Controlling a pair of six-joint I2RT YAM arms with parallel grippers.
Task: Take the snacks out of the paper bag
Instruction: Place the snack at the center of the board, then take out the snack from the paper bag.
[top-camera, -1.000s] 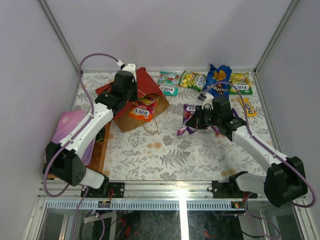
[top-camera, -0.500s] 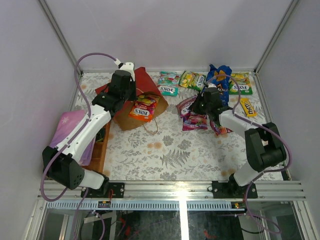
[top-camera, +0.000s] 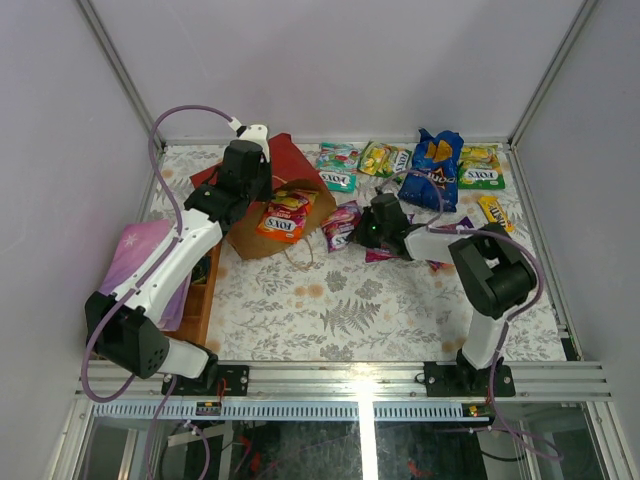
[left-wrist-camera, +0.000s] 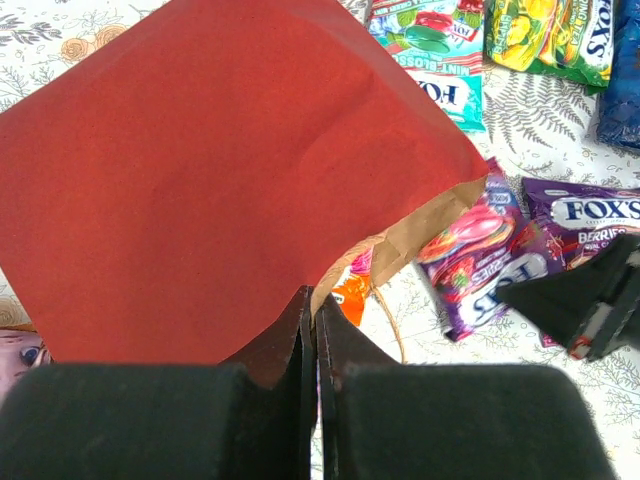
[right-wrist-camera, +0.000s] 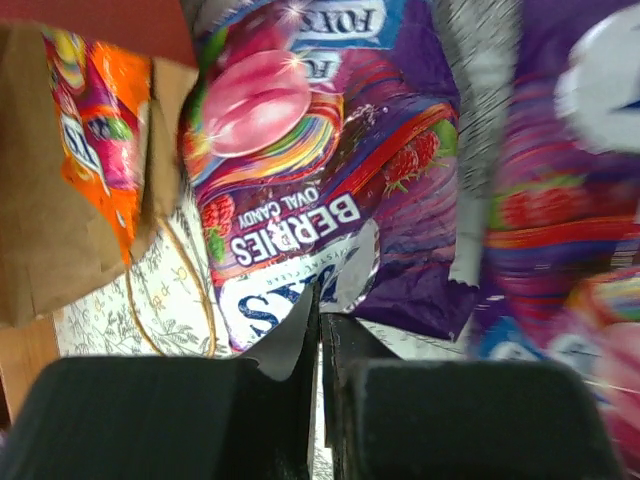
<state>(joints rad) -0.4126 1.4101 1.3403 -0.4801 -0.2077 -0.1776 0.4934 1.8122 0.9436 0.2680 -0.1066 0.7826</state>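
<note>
The red paper carrier bag (top-camera: 288, 160) with a brown kraft lining lies on its side at the far left of the floral-patterned table (top-camera: 330, 300), with its mouth open toward the middle. An orange glossy candy packet (top-camera: 285, 216) rests in that mouth on the brown lining, partly outside it. The left gripper (left-wrist-camera: 312, 303) is clenched on the bag's red upper wall right at the mouth edge.

Just beside the mouth, on its right, lies a purple-pink berry candy packet (top-camera: 341, 224). The right gripper (right-wrist-camera: 320, 308) has its fingers pressed together at this packet's lower edge. It seems to pinch the foil there, though the wrist view is blurred. A second purple berry packet (left-wrist-camera: 588, 214) lies just beyond, to the right.

Along the far edge of the table lie teal mint packets (top-camera: 338, 180), a green-yellow candy packet (top-camera: 385, 160), a bigger blue chip bag (top-camera: 430, 172) and another green-yellow pack (top-camera: 480, 166). A yellow bar (top-camera: 495, 212) lies near the right edge. At the left edge a folded purple cloth (top-camera: 140, 250) sits beside a wooden tray (top-camera: 200, 290).
</note>
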